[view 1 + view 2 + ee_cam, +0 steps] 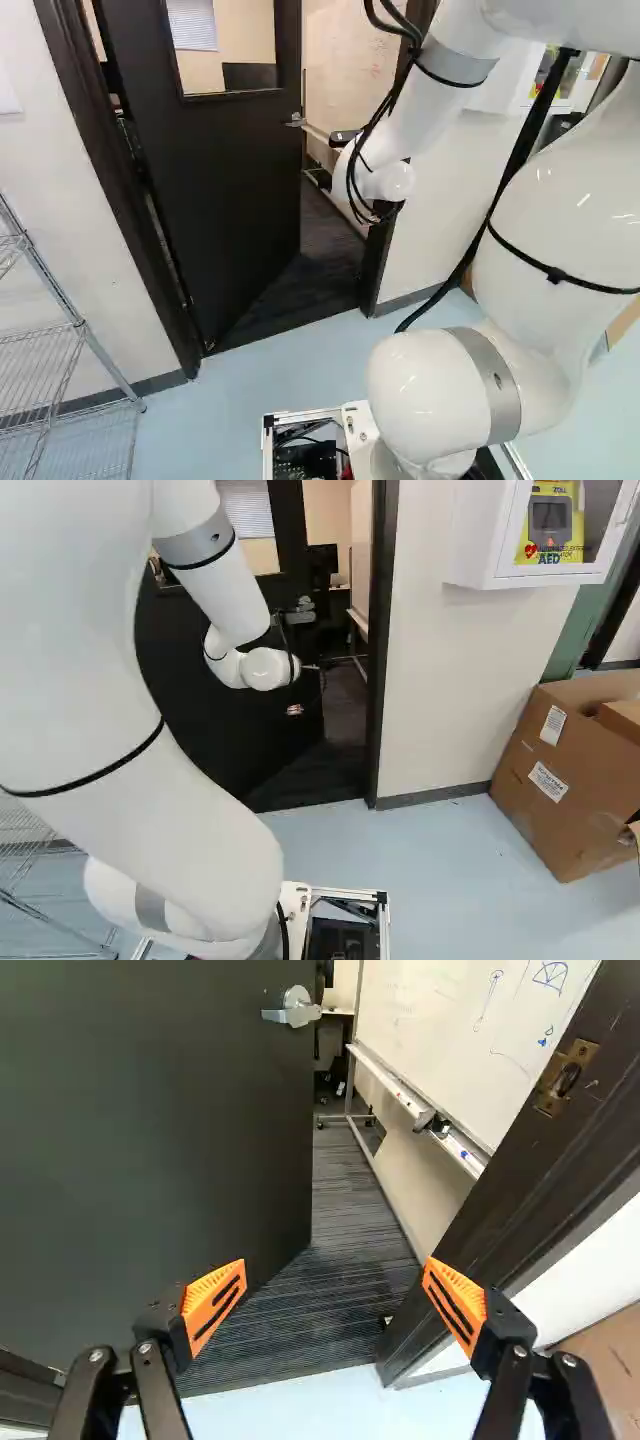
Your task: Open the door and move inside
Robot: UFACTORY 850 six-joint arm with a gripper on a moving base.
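Gripper: the gripper [295,709] has its fingers spread wide, orange pads [215,1305] well apart, nothing between them.
Arm: the white arm [400,120] reaches forward to the gripper from behind, black cables strapped along it.
Door: ahead of the gripper and to its left, the dark door [150,1140] stands part-way open, swung into the room beyond; a window [225,45] is set in its upper part.
Handle: a silver lever handle [292,1007] sits near the door's free edge, ahead of the gripper and higher, apart from it.
Door frame: the dark right-hand post [500,1200] rises ahead and to the right of the gripper, with a brass strike plate [565,1077] set in it.
Opening: straight ahead of the gripper, between door and post, dark striped carpet [330,1220] runs inward.
Whiteboard: beyond the opening, ahead and right of the gripper, a marked whiteboard [460,1020] on a stand, its tray [400,1092] below.
Near floor: pale blue floor [270,375] on the gripper's near side of the threshold.
Far right: an open cardboard box [560,780] and a white wall cabinet [480,540].
Far left: a wire shelf [83,330].
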